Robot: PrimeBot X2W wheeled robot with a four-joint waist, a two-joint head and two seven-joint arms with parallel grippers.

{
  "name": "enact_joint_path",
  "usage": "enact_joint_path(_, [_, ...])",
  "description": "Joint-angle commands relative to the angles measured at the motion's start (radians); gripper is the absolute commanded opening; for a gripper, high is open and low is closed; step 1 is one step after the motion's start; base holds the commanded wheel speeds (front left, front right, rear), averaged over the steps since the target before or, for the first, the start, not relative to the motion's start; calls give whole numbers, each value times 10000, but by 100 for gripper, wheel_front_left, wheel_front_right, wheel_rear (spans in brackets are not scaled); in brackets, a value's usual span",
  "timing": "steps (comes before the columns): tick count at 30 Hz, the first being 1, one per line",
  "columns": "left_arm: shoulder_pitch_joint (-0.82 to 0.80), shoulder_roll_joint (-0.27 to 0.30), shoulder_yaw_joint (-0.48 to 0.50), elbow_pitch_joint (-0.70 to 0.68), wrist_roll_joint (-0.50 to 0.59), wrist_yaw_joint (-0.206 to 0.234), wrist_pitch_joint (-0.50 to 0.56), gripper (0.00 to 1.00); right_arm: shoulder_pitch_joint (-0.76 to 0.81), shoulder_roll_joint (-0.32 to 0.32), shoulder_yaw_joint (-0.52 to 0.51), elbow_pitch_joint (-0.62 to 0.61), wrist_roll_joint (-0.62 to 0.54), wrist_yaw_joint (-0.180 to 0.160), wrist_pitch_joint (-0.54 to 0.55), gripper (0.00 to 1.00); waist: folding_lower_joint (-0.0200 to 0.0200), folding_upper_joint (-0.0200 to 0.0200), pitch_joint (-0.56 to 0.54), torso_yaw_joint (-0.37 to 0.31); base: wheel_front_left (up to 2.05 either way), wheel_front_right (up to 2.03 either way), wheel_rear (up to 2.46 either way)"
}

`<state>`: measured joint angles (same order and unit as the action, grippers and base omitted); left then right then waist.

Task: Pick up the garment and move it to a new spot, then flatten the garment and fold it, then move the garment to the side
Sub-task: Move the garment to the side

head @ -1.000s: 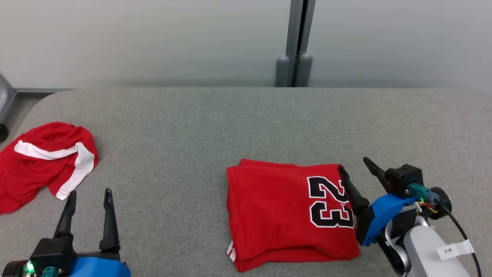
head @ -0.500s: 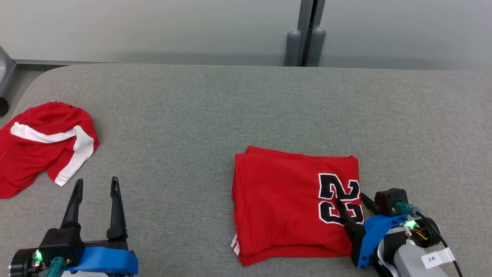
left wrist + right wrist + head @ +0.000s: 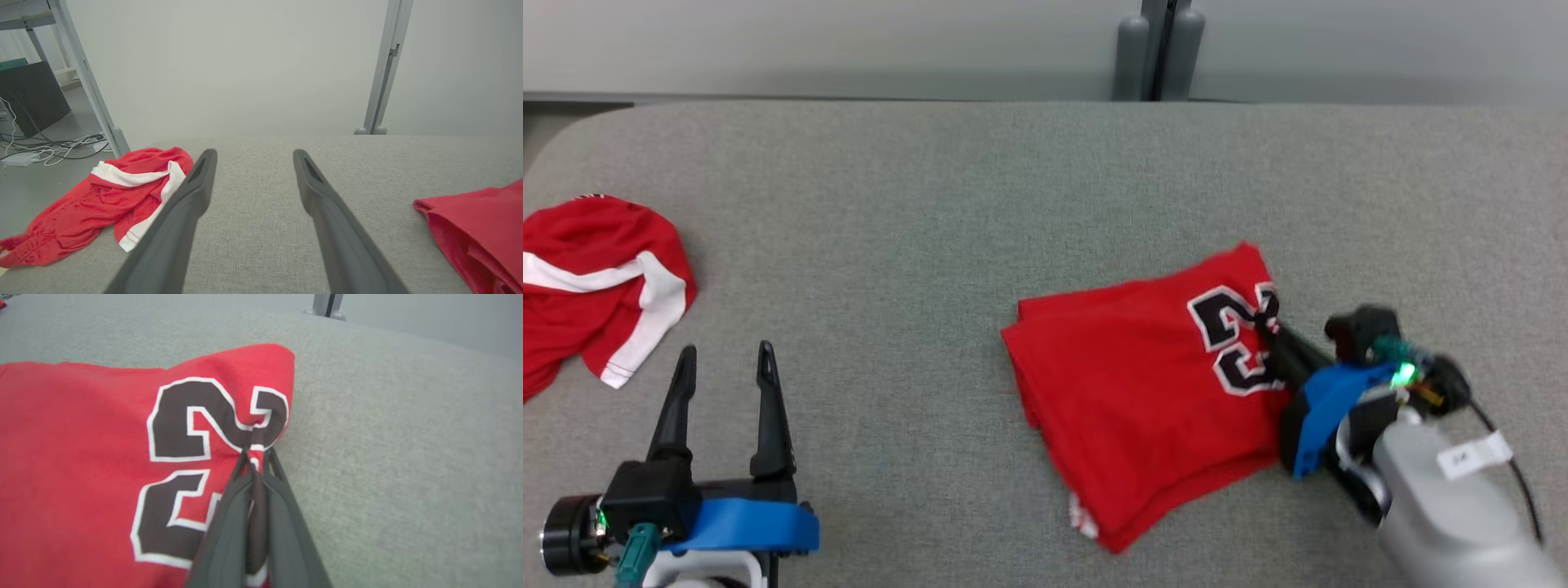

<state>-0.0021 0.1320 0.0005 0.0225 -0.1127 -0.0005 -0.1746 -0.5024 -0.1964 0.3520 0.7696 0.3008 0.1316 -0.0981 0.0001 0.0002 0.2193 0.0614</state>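
**Head view.** A grey table [image 3: 931, 204] is seen with two red garments on it. A folded jersey [image 3: 1143, 384] lies askew right of the middle, and crumpled shorts [image 3: 580, 278] with white stripes lie at the left edge, well apart from it. Two grippers are counted. The left gripper [image 3: 725, 353] is held over bare table at the lower left, its fingers apart with nothing between them. The right gripper [image 3: 1270, 322] is set against the jersey's right edge, at the black number [image 3: 1233, 339]. Its fingers are drawn together, but the grip itself is blurred here. One post [image 3: 1158, 49] is seen behind the table.

**Left wrist view.** The two spread fingers are shown over bare table, with the shorts to their left and a corner of the jersey at the far right. Added here are the floor beyond the table, with white and black cables [image 3: 45, 149] on it, and one dark box [image 3: 28, 96].

**Right wrist view.** The grip is made plain: both fingers are clamped on a pinch of the jersey's edge at the digit 3, and the cloth is gathered into a ridge between the tips. Two digits, 2 and 3, are counted. The rest of the jersey is spread on the table.
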Motion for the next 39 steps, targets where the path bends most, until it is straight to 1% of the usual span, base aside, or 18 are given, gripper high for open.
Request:
enact_joint_path(1, [-322,76,13,-77,54,52,-78,100,-697,-395,232,-97,-51,-14,67,0,-1,-2,249,5,0,0,0])
enact_joint_path(6, [-666,184,42,-300,163,185,-153,100,-2338,-1358,910,-127,206,-16,295,0,-1,-2,962,-271,0,0,0])
enact_joint_path(12, [-1135,453,35,-873,401,313,-28,100,-4181,-2800,1498,-6,666,-14,320,0,-1,-2,2160,-841,0,0,0])
enact_joint_path(14, [-1242,536,102,-1174,478,392,75,100,-4726,-3225,1652,7,884,-13,264,0,-1,-2,2558,-1143,0,0,0])
enact_joint_path(17, [-1351,807,310,-1725,625,548,286,100,-5503,-3843,1801,87,1205,-14,183,0,-1,-2,3145,-1647,0,0,0])
enact_joint_path(23, [-1275,1295,671,-2731,891,704,768,100,-6595,-4832,2048,519,1781,-14,-34,0,-1,-2,3784,-2423,0,0,0])
enact_joint_path(26, [-1171,1481,818,-3199,947,744,992,100,-6959,-5161,2272,779,2023,-13,-28,0,-1,-2,3940,-2665,0,0,0])
enact_joint_path(30, [-1022,1596,942,-3772,1032,834,1292,100,-7247,-5372,2547,1129,2229,-14,15,0,-1,-2,4059,-2898,0,0,0])
enact_joint_path(34, [-882,1694,1047,-4153,1054,883,1472,100,-7458,-5237,2751,1533,2530,-13,-84,0,-1,-2,4165,-3041,0,0,0])
enact_joint_path(36, [-901,1734,1069,-4288,1043,881,1534,100,-7643,-5221,2915,1729,2486,-13,-174,0,-1,-2,4246,-3065,0,0,0])
enact_joint_path(39, [-944,1778,1046,-4401,1055,892,1591,100,-7875,-4984,3103,2079,2431,-13,-316,0,-1,-2,4332,-3079,0,0,0])
